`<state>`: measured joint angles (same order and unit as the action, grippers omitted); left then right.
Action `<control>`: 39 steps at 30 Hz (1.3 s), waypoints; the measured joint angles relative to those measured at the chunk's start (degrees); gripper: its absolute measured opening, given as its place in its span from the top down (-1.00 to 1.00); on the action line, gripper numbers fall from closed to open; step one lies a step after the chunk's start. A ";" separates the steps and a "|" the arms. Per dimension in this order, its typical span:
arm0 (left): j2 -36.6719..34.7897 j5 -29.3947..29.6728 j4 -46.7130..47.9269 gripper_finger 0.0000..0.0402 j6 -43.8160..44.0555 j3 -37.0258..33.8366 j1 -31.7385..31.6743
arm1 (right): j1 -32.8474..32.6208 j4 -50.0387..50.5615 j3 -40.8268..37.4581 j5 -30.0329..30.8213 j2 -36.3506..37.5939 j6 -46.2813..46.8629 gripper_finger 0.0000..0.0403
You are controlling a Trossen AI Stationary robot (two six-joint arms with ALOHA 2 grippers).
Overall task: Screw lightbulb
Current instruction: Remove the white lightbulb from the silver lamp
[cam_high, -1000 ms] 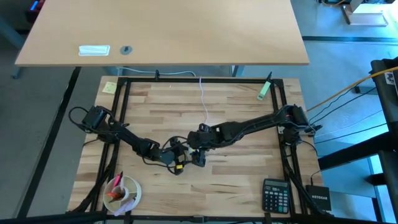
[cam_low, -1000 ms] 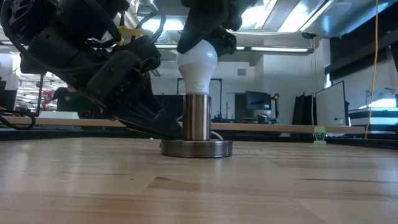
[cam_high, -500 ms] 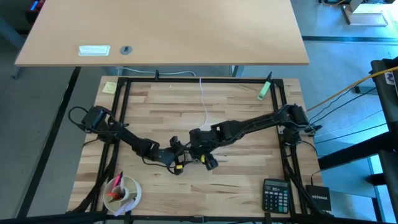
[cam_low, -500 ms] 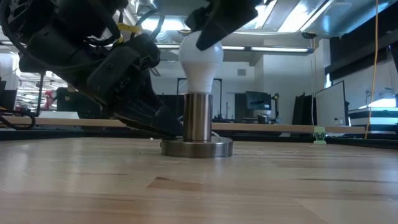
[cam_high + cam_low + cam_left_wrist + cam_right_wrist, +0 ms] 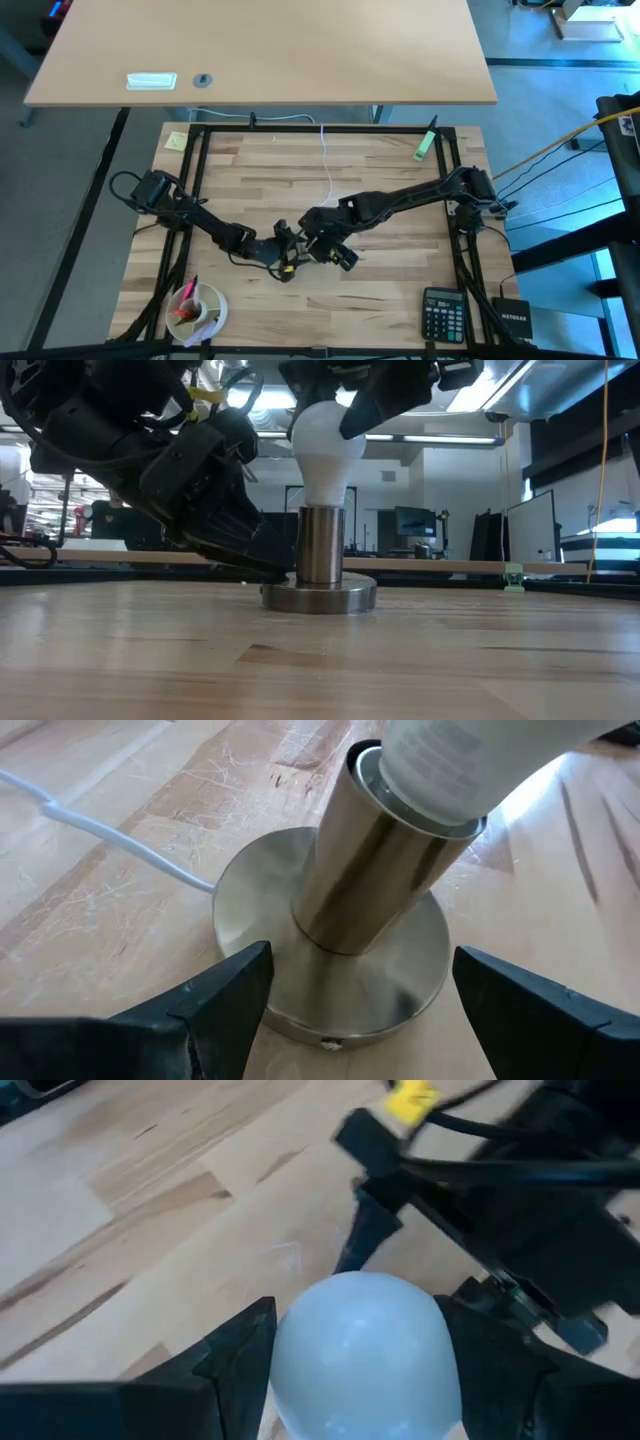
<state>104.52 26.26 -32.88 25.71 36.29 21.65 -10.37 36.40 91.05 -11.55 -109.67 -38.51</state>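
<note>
Lightbulb (image 5: 322, 448) stands upright in the socket (image 5: 320, 565), right hand (image 5: 350, 1342) grasping it, left hand (image 5: 355, 995) released around the socket's base.

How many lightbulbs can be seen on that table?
1. The lightbulb stands upright in the metal socket mid-table, with the right claw closed around its top. No other bulb shows, though the arms could hide one.

Bench (image 5: 90, 920): pale wood planks, matt, fine scratches. Socket (image 5: 340, 940): brushed metal, satin sheen. Lightbulb (image 5: 326, 445): smooth white, slight gloss. Claw fingers (image 5: 225, 995): dark matt plastic. Cord (image 5: 110, 835): white, smooth.
</note>
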 joint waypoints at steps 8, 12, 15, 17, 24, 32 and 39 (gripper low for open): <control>0.21 -0.39 0.33 -0.51 0.64 -0.13 -0.11 | 1.56 -0.78 1.63 2.25 -0.26 10.37 -0.53; 0.21 -0.37 0.28 -0.51 0.81 -0.13 -0.11 | 1.40 2.69 6.03 5.78 -0.31 17.12 -0.67; 0.19 -0.36 0.31 -0.51 1.21 -0.13 -0.11 | 1.36 8.33 9.97 7.92 -0.31 24.43 -0.71; 0.17 -0.35 0.31 -0.51 1.29 -0.13 -0.11 | 1.36 11.02 11.71 9.14 -0.28 32.93 -0.72; 0.14 -0.31 0.24 -0.51 1.70 -0.13 -0.07 | 1.42 12.42 12.20 13.62 -1.19 57.14 -0.73; 0.10 -0.13 0.19 -0.51 2.40 -0.13 -0.07 | 1.40 12.76 12.06 13.50 -4.98 65.26 -0.73; 0.10 -0.11 0.46 -0.51 2.82 -0.13 -0.07 | 1.36 13.57 12.09 12.97 -6.44 64.87 -0.70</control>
<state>104.62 26.15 -32.42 28.53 36.16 21.58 -9.02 49.98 103.13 1.42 -116.10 26.37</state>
